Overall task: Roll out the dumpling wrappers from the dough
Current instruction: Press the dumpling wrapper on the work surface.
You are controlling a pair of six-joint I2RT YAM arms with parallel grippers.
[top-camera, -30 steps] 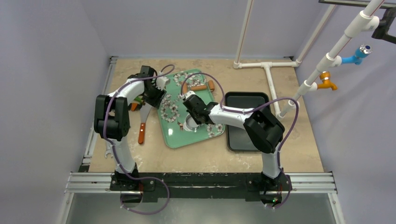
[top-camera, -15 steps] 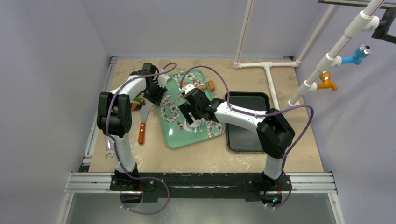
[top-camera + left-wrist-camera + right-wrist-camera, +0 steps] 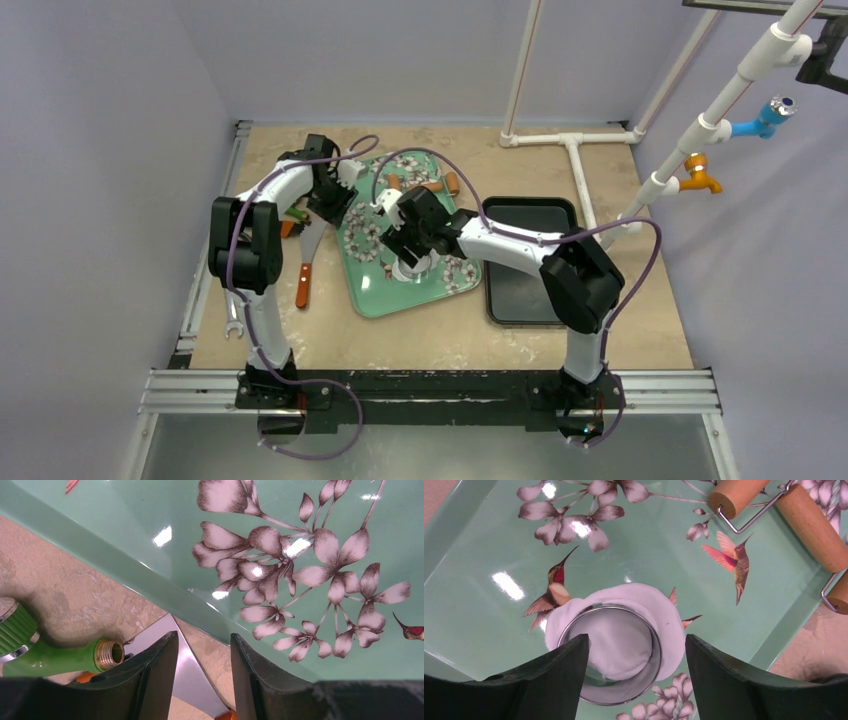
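The dough point(image 3: 644, 605) lies pressed flat and white on the green flowered tray point(image 3: 484, 620). A round metal ring cutter point(image 3: 656, 652) stands on the dough and encloses most of it. My right gripper point(image 3: 636, 645) hangs open just above the ring, a finger on either side, touching nothing. From above, the right gripper point(image 3: 408, 250) is over the tray's middle. My left gripper point(image 3: 204, 637) stands open at the tray's left rim point(image 3: 150, 570), low over a metal blade point(image 3: 187, 680), with nothing between its fingers point(image 3: 155, 675). Separate dumpling wrappers are out of view.
A wooden rolling pin point(image 3: 809, 525) lies at the tray's far corner. A black tray point(image 3: 520, 290) sits to the right. Left of the green tray are an orange-handled blade tool point(image 3: 303, 285) and a green fitting with a brass thread point(image 3: 50, 657). White pipes point(image 3: 575, 165) cross the back right.
My right gripper has opened off the ring cutter and shifted slightly to the back left; the ring stays on the dough. The left arm moved a little toward the tray's edge.
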